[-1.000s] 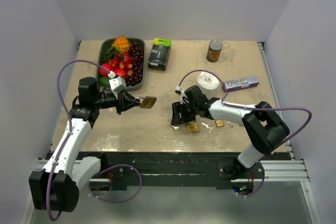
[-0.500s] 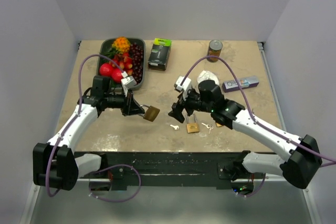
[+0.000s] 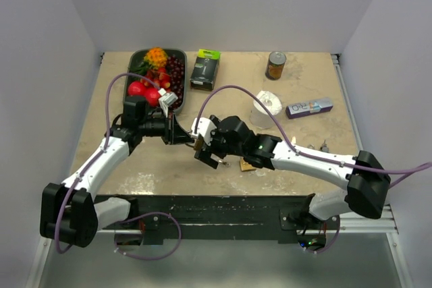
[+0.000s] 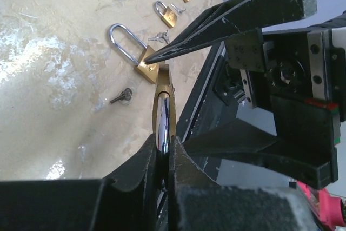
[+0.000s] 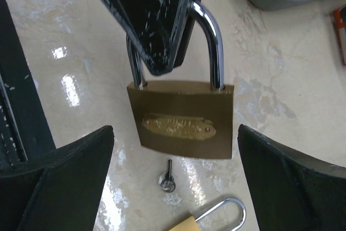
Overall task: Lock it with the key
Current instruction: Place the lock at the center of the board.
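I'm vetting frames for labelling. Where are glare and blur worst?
Right wrist: held padlock sharp, glare patches on the table, near jaws soft. Left wrist: foreground jaws blurred, table washed out. Top external: evenly lit, sharp.

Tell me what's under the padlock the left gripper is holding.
A small key lies on the table below the held padlock, beside another padlock's shackle. The brass body hides whatever lies behind it.

Brass and chrome up front, black all round!
The padlock (image 5: 181,118) shows a dull gold body and a bright silver shackle. The left gripper (image 3: 181,135) and right gripper (image 3: 204,150) are matt black, flecked with pale scuffs. The table (image 3: 304,85) is beige, mottled pale. White arms (image 3: 317,162), purple cable (image 3: 229,88), and a grey tray (image 3: 184,75) of red and maroon fruit (image 3: 152,89).
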`<action>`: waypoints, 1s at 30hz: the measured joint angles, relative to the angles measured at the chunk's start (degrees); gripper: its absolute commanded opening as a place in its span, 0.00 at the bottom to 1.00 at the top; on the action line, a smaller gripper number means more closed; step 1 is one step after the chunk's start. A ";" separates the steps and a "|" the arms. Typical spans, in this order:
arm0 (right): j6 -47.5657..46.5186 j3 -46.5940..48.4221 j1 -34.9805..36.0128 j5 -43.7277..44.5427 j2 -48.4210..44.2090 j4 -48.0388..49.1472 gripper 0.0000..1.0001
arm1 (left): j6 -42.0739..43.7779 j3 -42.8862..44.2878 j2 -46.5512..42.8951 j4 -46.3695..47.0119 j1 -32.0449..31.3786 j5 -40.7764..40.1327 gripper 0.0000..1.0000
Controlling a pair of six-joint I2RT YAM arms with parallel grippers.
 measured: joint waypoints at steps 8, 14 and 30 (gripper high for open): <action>-1.64 2.25 1.64 2.97 2.49 3.63 0.84 | -2.43 -0.20 -1.60 0.85 -0.20 -0.15 0.00; -2.10 2.80 1.64 3.93 3.41 4.02 0.76 | -2.86 -0.76 -1.84 1.53 -0.20 -0.26 0.00; -3.17 3.56 2.05 5.66 5.20 4.02 0.07 | -2.34 -0.81 -1.84 1.90 -0.17 -0.17 0.18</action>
